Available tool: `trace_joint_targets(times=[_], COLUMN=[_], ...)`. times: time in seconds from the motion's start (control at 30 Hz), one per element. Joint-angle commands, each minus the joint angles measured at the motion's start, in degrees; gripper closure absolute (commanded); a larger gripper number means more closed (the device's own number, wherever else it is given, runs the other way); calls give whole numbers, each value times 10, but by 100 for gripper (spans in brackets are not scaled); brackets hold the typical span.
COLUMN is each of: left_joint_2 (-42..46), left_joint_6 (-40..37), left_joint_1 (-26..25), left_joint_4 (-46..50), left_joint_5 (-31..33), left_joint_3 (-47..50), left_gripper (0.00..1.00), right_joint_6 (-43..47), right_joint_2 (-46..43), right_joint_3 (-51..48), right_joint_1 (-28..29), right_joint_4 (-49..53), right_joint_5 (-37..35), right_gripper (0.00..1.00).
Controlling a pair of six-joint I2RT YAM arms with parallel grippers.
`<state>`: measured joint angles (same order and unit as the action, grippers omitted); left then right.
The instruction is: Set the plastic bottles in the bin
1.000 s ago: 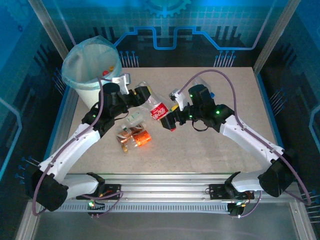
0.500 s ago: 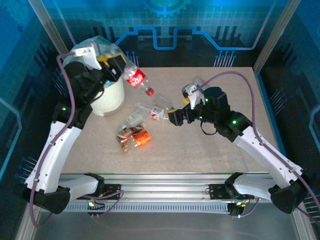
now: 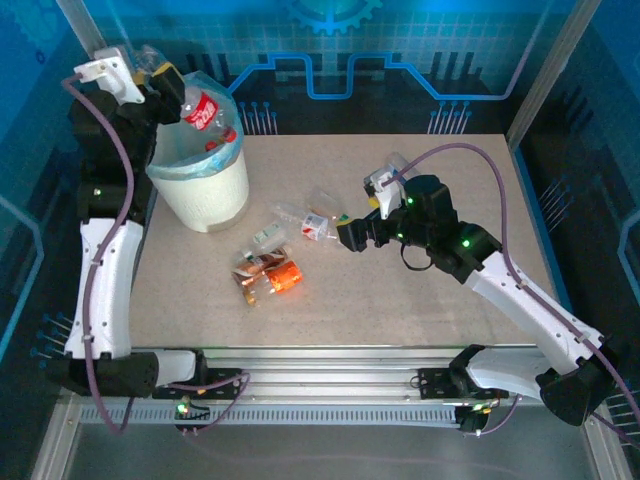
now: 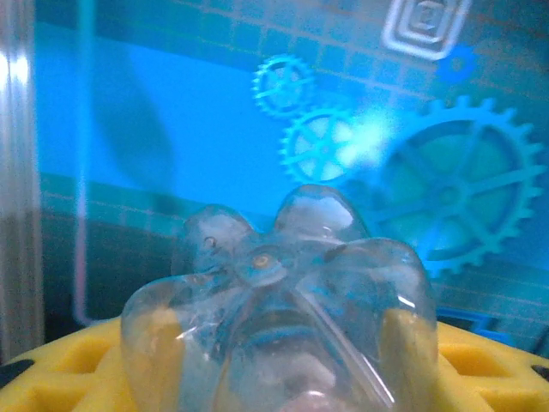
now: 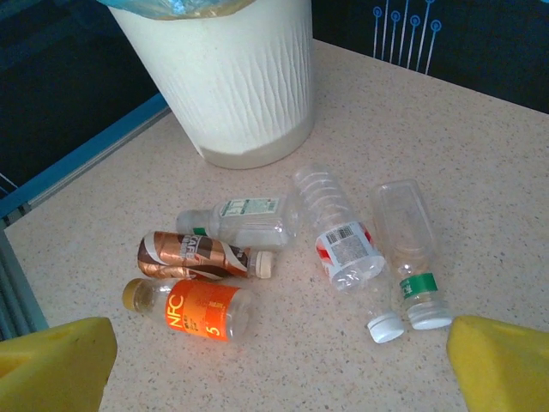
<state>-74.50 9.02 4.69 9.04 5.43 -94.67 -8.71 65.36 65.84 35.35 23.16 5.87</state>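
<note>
My left gripper (image 3: 168,88) is shut on a clear plastic bottle with a red label (image 3: 204,110), held tilted, neck down, over the mouth of the bin (image 3: 212,198), a white bucket with a light-blue bag. In the left wrist view the bottle's clear base (image 4: 274,292) sits between the yellow fingers (image 4: 51,365). My right gripper (image 3: 346,236) hovers open above the table, its yellow fingertips (image 5: 502,365) wide apart. Below it lie several bottles: an orange-label one (image 5: 202,311), a brown one (image 5: 193,255), a clear one (image 5: 244,219), a red-and-white-label one (image 5: 339,232) and a green-banded one (image 5: 412,249).
The bin (image 5: 249,86) stands at the table's far left corner, close to the left frame post (image 3: 95,45). The loose bottles (image 3: 270,268) cluster mid-table, left of my right gripper. Bare tabletop (image 3: 400,300) stretches to the front and right.
My left arm has swung up and left, carrying the red-label bottle from mid-table to above the bin's mouth. The right gripper drew back slightly to the right early on, then stayed still.
</note>
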Motion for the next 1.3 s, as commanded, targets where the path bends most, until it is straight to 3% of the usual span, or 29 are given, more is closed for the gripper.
trace_joint_targets(times=[0.0, 0.27, 0.5, 0.8, 0.93, 1.07, 1.27], left_joint_2=[-23, -82, -83, -49, -35, -22, -15], left_joint_6=[15, 21, 5, -52, -79, -92, -60], left_joint_1=[51, 83, 82, 81, 78, 70, 70], left_joint_4=[-62, -120, -179, -204, -188, -174, -151], left_joint_5=[19, -7, -104, -160, -196, -212, -211], left_joint_3=[9, 71, 170, 247, 257, 262, 233], left_gripper=[72, 74, 71, 68, 59, 31, 29], right_joint_6=[13, 10, 0, -8, -7, -8, -8], right_joint_2=[-4, -1, 4, 41, 53, 63, 76], right_joint_3=[7, 17, 18, 40, 45, 49, 60], right_joint_1=[9, 9, 9, 34, 45, 51, 57], right_joint_4=[8, 16, 0, -17, -19, -18, -18], right_joint_5=[-20, -13, -2, 16, 12, 9, 9], right_gripper=[0, 0, 0, 0, 0, 0, 0])
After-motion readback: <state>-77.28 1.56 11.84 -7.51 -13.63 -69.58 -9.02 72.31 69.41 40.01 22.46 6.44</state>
